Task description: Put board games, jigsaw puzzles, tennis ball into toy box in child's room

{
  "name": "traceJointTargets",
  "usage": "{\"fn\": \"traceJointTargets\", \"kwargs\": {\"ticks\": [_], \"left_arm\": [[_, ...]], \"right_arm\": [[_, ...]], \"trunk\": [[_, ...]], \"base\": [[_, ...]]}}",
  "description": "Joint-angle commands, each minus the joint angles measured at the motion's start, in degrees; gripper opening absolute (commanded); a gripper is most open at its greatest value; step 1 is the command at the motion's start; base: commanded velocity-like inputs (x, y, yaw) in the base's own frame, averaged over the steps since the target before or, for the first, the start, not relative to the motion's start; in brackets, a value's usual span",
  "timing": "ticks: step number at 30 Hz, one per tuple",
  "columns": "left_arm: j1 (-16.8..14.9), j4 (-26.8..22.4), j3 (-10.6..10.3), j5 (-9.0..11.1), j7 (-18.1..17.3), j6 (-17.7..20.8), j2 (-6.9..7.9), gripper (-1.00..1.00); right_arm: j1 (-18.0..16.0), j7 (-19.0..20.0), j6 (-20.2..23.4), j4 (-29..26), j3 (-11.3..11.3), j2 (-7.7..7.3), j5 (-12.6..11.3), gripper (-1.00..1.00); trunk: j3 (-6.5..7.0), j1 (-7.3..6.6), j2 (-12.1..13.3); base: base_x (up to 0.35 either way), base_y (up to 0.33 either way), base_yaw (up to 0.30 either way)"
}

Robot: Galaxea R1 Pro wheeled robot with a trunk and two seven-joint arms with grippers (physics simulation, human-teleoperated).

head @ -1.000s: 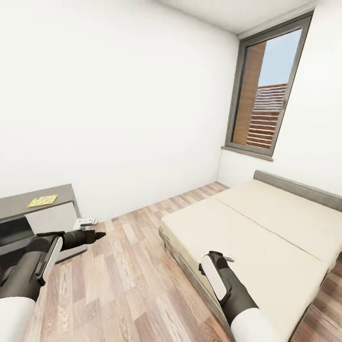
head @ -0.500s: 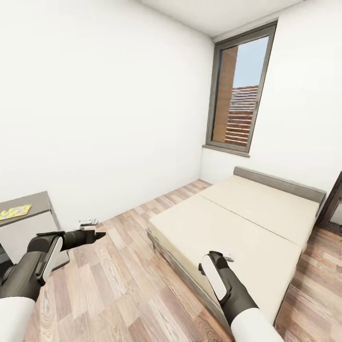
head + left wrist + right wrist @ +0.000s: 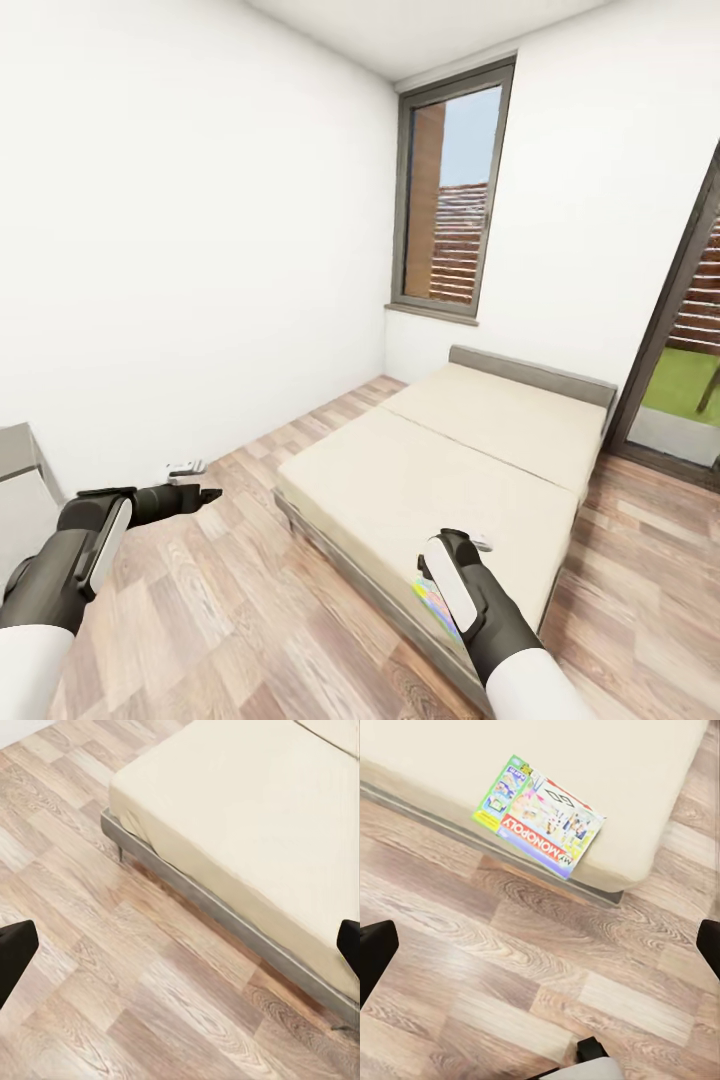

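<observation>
Nearest in the head view, the right arm juts up at five o'clock, its right claw [image 3: 478, 545] over the near edge of the bed [image 3: 450, 470]; the wrist view shows both fingertips [image 3: 375, 949] set far apart at the frame edges, claw spread wide and empty. At eight o'clock the left arm reaches out over the plank floor [image 3: 250, 620], left claw [image 3: 205, 495] pointing right, toward the bed; its wrist view has the dark tips wide apart too, released, with nothing between them, looking down on the bed's corner and grey frame.

There's a board game [image 3: 538, 815] lying flat on the mattress right at the bed's near corner, just by the edge, colourful print with a red band reading "MONOPOLY". In the head view a sliver of it [image 3: 432, 603] peeks out beside the right forearm.

At nine o'clock, the end of a grey table [image 3: 18, 450] pokes in at the frame's edge. A small white piece shows just past the left claw; it is part of my own gripper.

Farther on, the beige bed runs toward one o'clock to a grey headboard. Beyond it a tall window [image 3: 450, 200] at twelve, and a glass door [image 3: 680, 350] at three showing grass outside.
</observation>
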Motion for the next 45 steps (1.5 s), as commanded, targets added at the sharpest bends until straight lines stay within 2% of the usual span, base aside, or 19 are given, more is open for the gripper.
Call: {"fn": "traceJointTargets", "kwargs": {"ticks": [1,45], "left_arm": [[0.0,0.0,0.1,0.2,-0.1,0.4,0.01,1.0],[0.0,-0.1,0.1,0.2,-0.2,0.4,0.01,1.0]], "right_arm": [[0.0,-0.6,0.1,0.0,0.1,0.0,-0.5,1.0],[0.0,-0.6,0.0,0.1,-0.1,0.0,-0.6,1.0]], "trunk": [[-0.03,0.03,0.0],[-0.03,0.03,0.0]], "base": [[0.0,0.0,-0.28],[0.0,0.0,-0.28]]}}
